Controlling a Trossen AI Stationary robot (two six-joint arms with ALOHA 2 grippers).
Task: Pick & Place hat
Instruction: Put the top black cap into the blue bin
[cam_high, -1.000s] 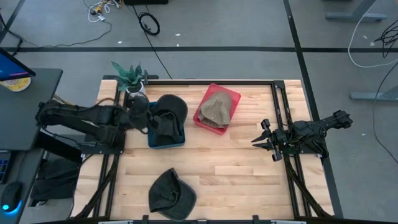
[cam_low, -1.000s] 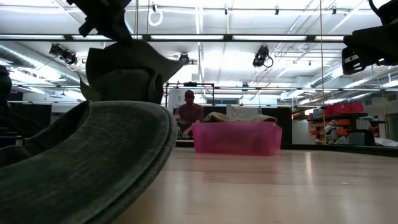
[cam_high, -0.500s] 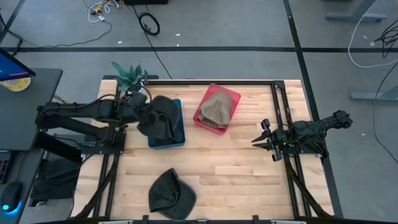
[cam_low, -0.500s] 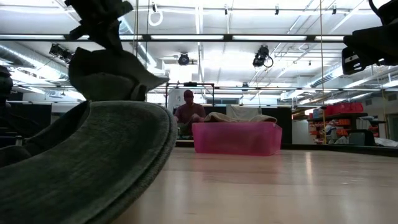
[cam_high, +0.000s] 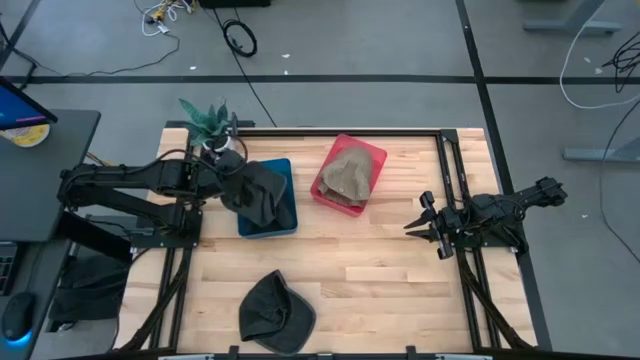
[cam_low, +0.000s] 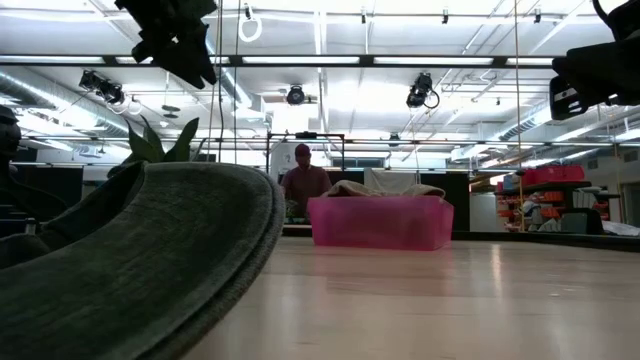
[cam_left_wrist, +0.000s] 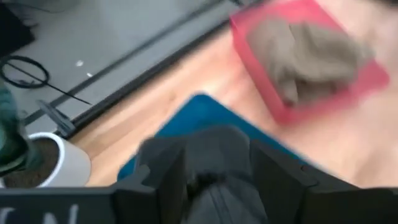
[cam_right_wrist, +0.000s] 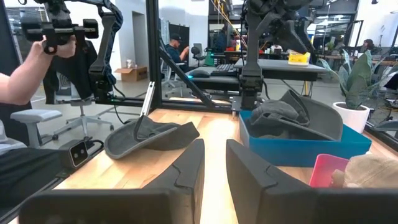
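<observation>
A dark hat (cam_high: 260, 193) lies crumpled in the blue bin (cam_high: 283, 205), and its brim (cam_right_wrist: 318, 119) stands above the bin's rim. My left gripper (cam_high: 232, 171) hangs open just above it; in the left wrist view the hat (cam_left_wrist: 217, 152) shows beyond the spread fingers. A second dark hat (cam_high: 275, 312) rests on its brim near the table's front edge. A tan hat (cam_high: 348, 174) sits in the pink bin (cam_high: 372, 152). My right gripper (cam_high: 420, 226) waits open at the table's right side, holding nothing.
A potted plant (cam_high: 208, 122) stands at the far left corner beside the blue bin. Bare wood lies between the bins and the right arm. In the right wrist view a person's hand (cam_right_wrist: 28, 68) shows beyond the table; another person (cam_low: 303, 180) sits in the room behind.
The dark hat that hung from my left gripper over the blue bin has dropped out of it into the bin. The gripper has let go and stays above the bin, turned a little.
</observation>
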